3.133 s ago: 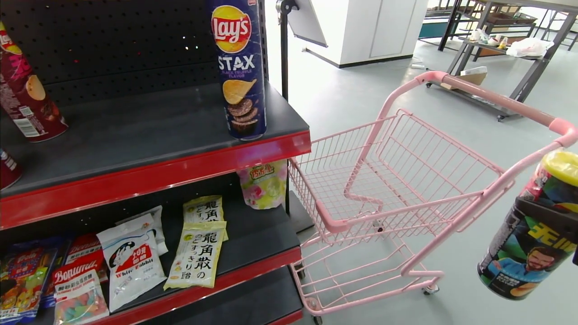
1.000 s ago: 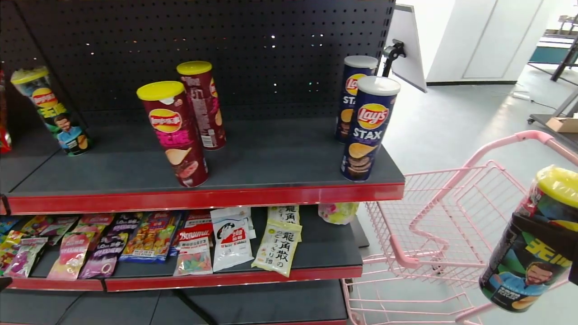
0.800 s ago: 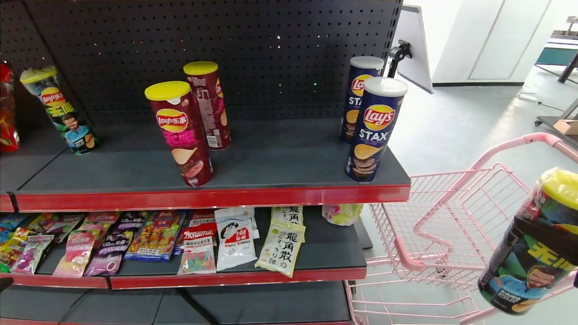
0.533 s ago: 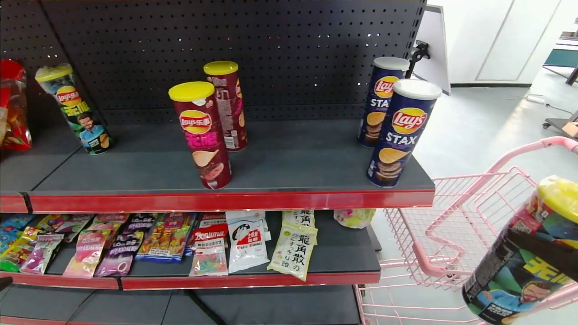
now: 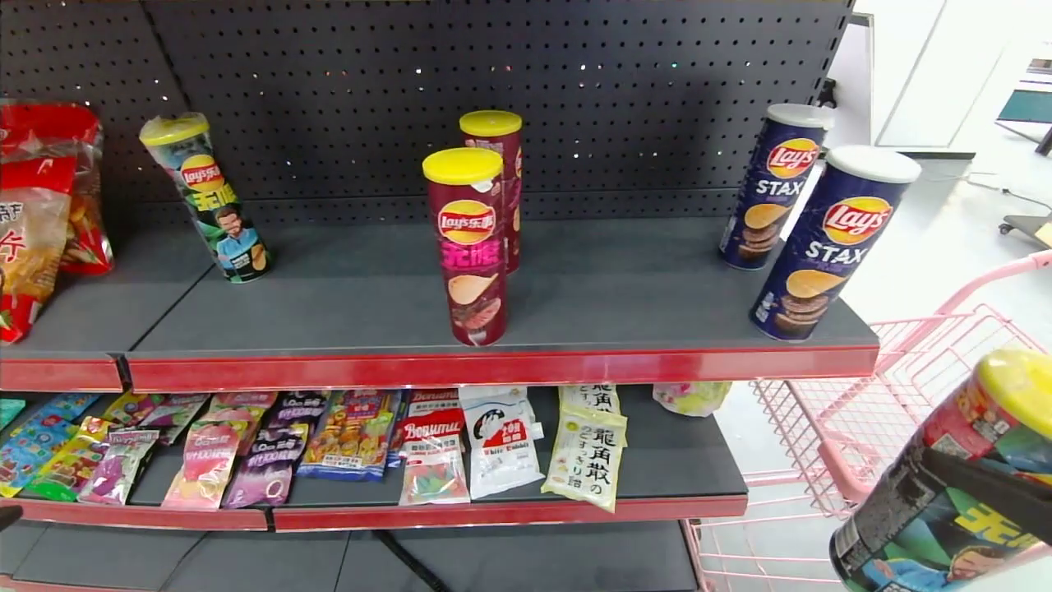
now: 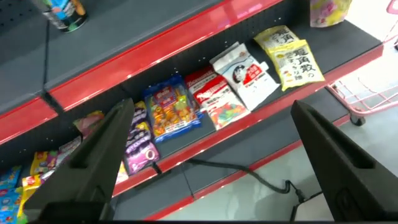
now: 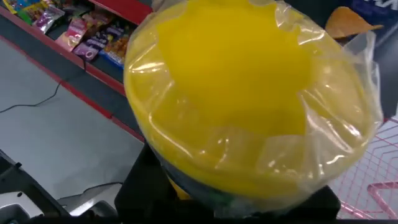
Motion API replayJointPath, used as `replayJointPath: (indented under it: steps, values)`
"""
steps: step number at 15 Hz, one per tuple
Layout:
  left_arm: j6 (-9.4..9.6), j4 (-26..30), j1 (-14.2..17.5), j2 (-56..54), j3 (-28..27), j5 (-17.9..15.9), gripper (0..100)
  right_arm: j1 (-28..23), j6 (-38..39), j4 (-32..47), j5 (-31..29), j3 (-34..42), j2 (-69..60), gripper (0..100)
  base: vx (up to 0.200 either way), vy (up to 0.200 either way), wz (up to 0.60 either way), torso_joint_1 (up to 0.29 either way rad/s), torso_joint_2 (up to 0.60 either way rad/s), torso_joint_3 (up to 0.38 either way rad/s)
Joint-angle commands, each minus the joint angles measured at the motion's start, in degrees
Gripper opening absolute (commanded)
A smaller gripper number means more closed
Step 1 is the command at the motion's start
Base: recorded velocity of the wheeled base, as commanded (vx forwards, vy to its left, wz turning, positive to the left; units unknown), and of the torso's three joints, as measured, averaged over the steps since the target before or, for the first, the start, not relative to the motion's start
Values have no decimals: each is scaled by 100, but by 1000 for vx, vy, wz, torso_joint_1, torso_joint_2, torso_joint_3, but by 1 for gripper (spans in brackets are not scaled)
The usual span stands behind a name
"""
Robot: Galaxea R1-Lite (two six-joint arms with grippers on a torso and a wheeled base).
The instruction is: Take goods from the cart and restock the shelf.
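Can of chips (image 5: 900,526) with a yellow lid (image 7: 249,93) is held tight in the right gripper (image 5: 990,489). It is low on the right side of the head view, leaning a bit, with its lid up. It is in front of the pink cart (image 5: 929,353) and well apart from the shelf (image 5: 493,366). The left gripper (image 6: 211,112) is spread wide with nothing in it, and it hangs in front of the lower shelf, where flat candy bags (image 6: 236,93) lie in a row. On the top shelf a matching can (image 5: 209,197) stands at the left. Two dark red cans (image 5: 468,247) stand in the middle, one behind the other. Two dark blue cans (image 5: 822,247) stand at the right end, close together. Red snack bags (image 5: 41,205) sit at the far left.
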Motion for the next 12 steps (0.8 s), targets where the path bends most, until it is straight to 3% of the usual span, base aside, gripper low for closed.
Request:
replayJointPath:
  steps: [1, 12]
  values:
    - [-1, 0, 0, -7, 8, 1, 100, 14, 5, -10, 17, 14, -57, 0, 0, 200, 0, 2, 7, 7]
    - [52, 0, 0, -68, 8, 10, 100, 14, -30, 8, 615, -161, -49, 0, 0, 200, 0, 2, 3, 3]
